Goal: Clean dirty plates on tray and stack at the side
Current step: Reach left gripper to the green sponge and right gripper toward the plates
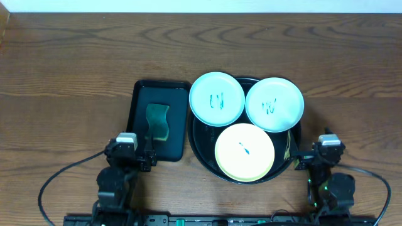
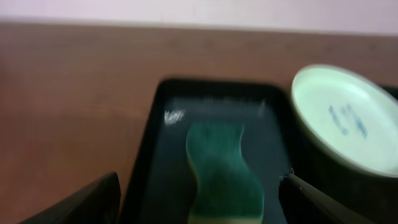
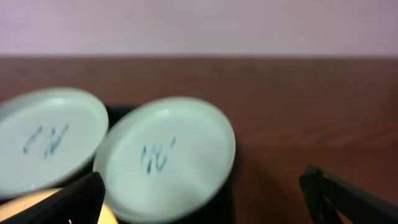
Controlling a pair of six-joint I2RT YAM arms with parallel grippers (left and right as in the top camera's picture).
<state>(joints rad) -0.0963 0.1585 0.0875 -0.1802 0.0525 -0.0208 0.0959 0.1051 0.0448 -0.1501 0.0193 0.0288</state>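
Sitting on the round black tray [image 1: 196,141], right of the table's [image 1: 63,75] middle, are three scribbled plates: left mint plate [image 1: 217,98] and right mint plate [image 1: 274,103] far, yellow plate [image 1: 244,152] near. The left gripper [image 1: 132,152] and right gripper [image 1: 320,154] hang wide open, holding nothing. A green sponge [image 1: 157,122] lies in the rectangular tray [image 1: 139,119] to the left.
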